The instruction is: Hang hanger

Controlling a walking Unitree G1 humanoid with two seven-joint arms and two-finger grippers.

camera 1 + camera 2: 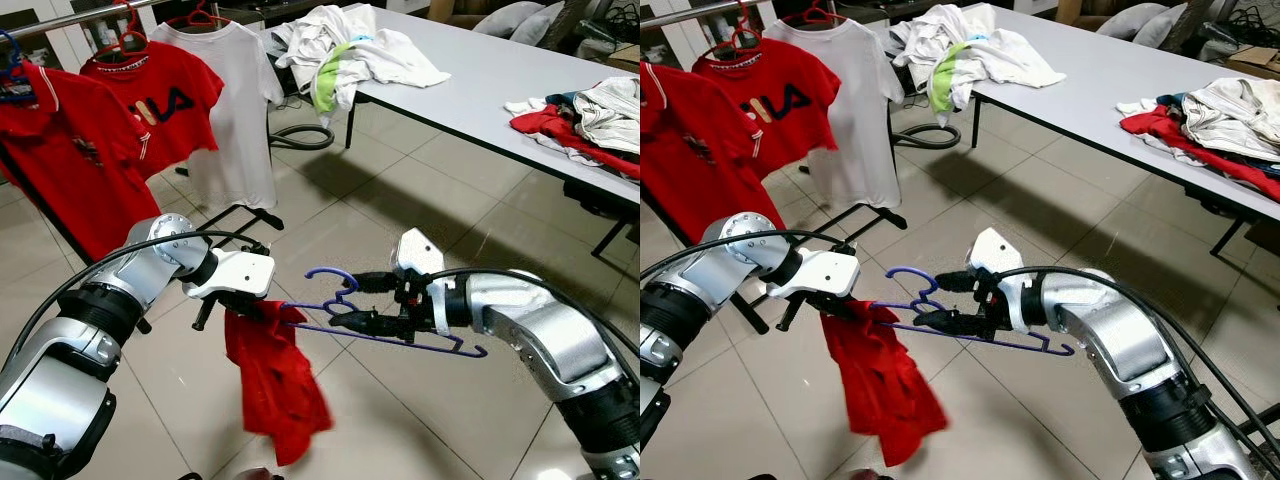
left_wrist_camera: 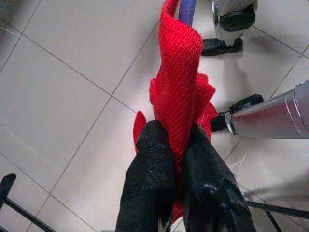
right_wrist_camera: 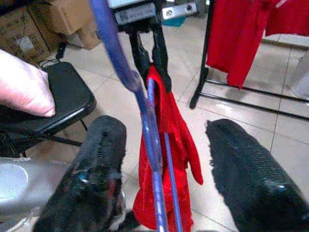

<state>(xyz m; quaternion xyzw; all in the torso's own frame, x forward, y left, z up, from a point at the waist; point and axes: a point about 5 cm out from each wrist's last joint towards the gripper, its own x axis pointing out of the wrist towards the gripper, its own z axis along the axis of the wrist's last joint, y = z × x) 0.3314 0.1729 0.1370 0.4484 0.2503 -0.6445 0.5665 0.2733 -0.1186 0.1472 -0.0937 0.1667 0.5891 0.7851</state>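
Two grippers, one purple hanger, a red garment drooping off its end.

The left gripper (image 1: 818, 304) pinches the red garment (image 1: 880, 385) where it meets the purple hanger (image 1: 970, 325) — the cloth hangs loose toward the tiled floor (image 1: 1040, 220). The right gripper (image 1: 940, 300) has one finger above the hanger and one along it — whether it grips is unclear. Behind, a clothes rack (image 1: 855, 215) carries red shirts (image 1: 770, 100) and a white T-shirt (image 1: 855, 110); a grey table (image 1: 1120, 70) holds heaps of clothes.

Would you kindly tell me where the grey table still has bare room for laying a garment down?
The grey table is bare between the white clothes heap at its near-left corner and the red-and-white pile at its right end. Both ends are crowded.
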